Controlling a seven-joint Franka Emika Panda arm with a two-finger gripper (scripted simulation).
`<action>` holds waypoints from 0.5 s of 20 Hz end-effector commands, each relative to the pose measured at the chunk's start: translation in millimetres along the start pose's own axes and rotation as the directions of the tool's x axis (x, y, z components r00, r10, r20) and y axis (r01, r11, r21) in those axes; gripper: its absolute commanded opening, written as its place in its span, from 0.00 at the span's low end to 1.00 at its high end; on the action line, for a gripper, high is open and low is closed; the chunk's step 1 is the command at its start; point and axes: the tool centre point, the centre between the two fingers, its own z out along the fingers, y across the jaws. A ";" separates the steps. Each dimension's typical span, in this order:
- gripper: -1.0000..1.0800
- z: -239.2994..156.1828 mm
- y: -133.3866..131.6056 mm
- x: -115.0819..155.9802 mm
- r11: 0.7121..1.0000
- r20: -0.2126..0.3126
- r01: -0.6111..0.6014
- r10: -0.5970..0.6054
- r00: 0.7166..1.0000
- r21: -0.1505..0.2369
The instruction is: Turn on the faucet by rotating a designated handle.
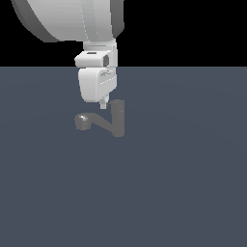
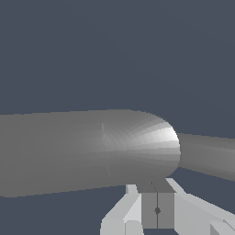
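Faucets: one (image 1: 117, 118), dull grey, standing on the floor.
Columns: one, short and upright, part of the faucet.
Spouts: one (image 1: 99, 122), slanted, ending in a single round head (image 1: 82, 120).
Arms: one (image 1: 72, 19), white, entering from above.
Grippers: one (image 1: 102, 104), at the arm's lower end, just beside the column top.
Floors: one (image 1: 183, 183), flat and blue-grey.
Handles: none countable with certainty in either view.

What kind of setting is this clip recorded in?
A bare simulated test scene, not a real kitchen or bathroom. A flat, featureless blue-grey floor meets a plain black backdrop, and a small grey faucet stands alone on it with no sink. The only other thing is the white gripper beside the faucet's column.
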 end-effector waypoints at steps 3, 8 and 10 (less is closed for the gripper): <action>0.00 1.1 0.0 39.2 0.999 -0.007 -0.037 0.037 0.999 -0.003; 0.00 0.0 -8.2 33.6 1.000 -0.001 -0.009 0.009 1.000 -0.001; 0.00 0.1 -13.2 43.0 1.000 -0.002 -0.013 0.013 1.000 -0.001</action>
